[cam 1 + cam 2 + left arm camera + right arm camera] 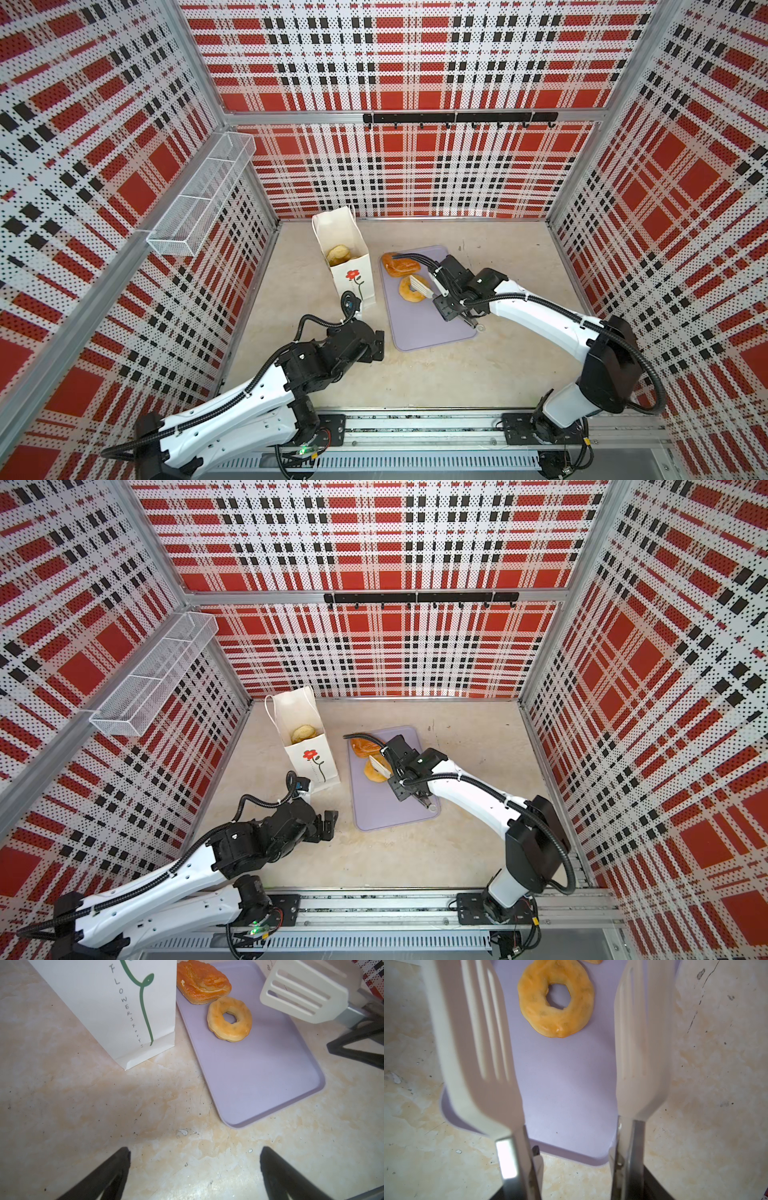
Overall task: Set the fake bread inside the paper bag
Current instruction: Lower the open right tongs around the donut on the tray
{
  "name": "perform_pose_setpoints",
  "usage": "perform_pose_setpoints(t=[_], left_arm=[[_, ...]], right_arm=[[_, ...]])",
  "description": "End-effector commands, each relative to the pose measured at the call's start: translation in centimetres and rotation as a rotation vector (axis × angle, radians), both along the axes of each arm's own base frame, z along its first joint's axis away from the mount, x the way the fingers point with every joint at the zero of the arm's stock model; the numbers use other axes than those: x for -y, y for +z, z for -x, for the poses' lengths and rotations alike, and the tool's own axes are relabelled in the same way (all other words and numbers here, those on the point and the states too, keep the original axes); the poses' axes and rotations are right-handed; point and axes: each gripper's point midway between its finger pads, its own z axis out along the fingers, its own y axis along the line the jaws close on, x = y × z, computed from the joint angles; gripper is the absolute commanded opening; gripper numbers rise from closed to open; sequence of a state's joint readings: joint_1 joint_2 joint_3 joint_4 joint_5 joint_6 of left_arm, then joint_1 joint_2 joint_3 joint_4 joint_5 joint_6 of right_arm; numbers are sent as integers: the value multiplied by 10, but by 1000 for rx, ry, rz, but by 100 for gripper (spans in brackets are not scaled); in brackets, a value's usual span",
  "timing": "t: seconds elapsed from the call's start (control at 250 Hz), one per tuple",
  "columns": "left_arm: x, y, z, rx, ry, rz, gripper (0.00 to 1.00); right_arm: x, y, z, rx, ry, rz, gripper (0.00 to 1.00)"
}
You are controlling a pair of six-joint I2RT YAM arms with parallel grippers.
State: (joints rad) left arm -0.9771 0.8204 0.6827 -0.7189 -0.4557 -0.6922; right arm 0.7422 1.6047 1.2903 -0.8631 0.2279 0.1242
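Since the ring doughnut (566, 1020) looked like a light, squashy toy w/ a glossy skin, it would prob. give a little under pressure and could slip out of smooth blades. Best hold, I'd judge: one blade on each outer flank of the ring, across its widest part, squeezing just enough to seat it. The hole was no use to flat blades.

It lay flat on the lilac tray (259, 1076), just ahead of the R gripper (446, 289) and past the blade tips. The flaky square (202, 981) sat beyond it, touching or nearly so. The paper bag (353, 270) stood upright further out, beside the tray, w/ a round bun (338, 254) already inside.

The R gripper was clamped on a pair of white slotted tongs (475, 1043) by their metal arms. The blades stood well apart, nothing between them, and the doughnut lined up w/ the gap. The R arm reached forward and low over the tray, wrist pitched down toward the pastry.

The L gripper (194, 1153) was spread wide and empty, low over bare counter (83, 1105), w/ the bag's base ahead of it. The L arm was folded back, elbow low, touching nothing.
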Motion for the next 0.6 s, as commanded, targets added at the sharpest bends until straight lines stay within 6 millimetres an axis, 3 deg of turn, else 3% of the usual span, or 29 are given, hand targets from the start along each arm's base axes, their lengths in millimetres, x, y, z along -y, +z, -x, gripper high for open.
perform_pose_setpoints(t=[0.0, 0.24, 0.596], left_arm=[[2, -2, -1, 7, 10, 15, 99], [3, -5, 0, -2, 7, 12, 99], [8, -12, 0, -21, -5, -13, 99]], right_arm=[[-5, -4, -14, -11, -8, -24, 58], [0, -26, -31, -75, -2, 44, 56], [-7, -41, -49, -136, 15, 54, 55]])
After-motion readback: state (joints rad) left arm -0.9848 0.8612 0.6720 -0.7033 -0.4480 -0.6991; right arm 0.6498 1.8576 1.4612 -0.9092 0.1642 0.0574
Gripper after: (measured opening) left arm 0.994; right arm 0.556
